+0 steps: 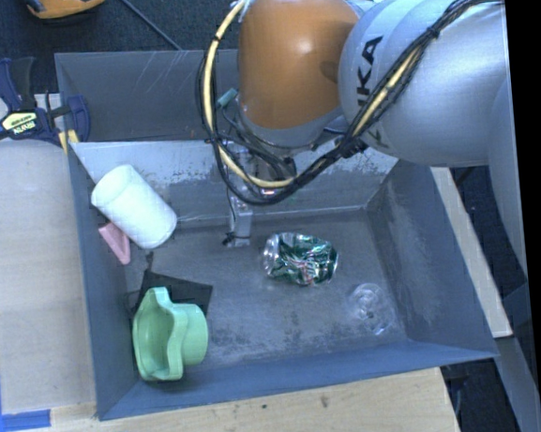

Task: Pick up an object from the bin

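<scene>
My gripper (239,230) hangs under the orange cover, low over the bin floor near the back wall, about mid-width. Nothing shows in its grasp. A crumpled silver and green foil wrapper (300,259) lies on the floor just to its right and a little nearer the front, apart from it. A white plastic cylinder (135,206) lies on its side to the left, leaning against the left wall.
A pink flat piece (115,242) is tucked under the white cylinder. A pale green cup-like shape (169,333) lies on a black sheet (183,291) in the front left corner. A small clear plastic thing (368,302) sits at the front right. The arm overhangs the bin's back right.
</scene>
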`<act>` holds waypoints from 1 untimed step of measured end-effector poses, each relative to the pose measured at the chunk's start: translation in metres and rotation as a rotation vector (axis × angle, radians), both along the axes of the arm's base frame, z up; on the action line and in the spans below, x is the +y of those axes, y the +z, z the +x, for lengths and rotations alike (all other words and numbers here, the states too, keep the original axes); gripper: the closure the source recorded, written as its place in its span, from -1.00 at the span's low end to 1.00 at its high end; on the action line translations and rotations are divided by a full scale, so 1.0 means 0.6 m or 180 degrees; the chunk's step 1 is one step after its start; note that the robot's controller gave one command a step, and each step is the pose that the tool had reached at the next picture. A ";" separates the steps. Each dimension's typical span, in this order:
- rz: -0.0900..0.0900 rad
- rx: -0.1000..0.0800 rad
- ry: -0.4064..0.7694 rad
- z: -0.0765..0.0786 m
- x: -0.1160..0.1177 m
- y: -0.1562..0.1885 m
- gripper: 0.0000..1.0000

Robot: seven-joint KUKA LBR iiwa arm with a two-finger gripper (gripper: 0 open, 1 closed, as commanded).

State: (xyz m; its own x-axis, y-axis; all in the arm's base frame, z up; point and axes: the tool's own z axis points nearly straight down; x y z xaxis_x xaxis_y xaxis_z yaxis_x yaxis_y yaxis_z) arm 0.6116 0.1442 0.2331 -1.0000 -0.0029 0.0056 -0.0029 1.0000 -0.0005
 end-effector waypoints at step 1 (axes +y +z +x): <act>0.0004 -0.0029 -0.0010 0.002 -0.001 0.009 -1.00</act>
State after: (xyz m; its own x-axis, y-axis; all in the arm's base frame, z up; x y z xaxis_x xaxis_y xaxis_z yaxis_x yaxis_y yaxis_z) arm 0.6131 0.1433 0.2387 -1.0000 0.0001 -0.0034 0.0001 1.0000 0.0008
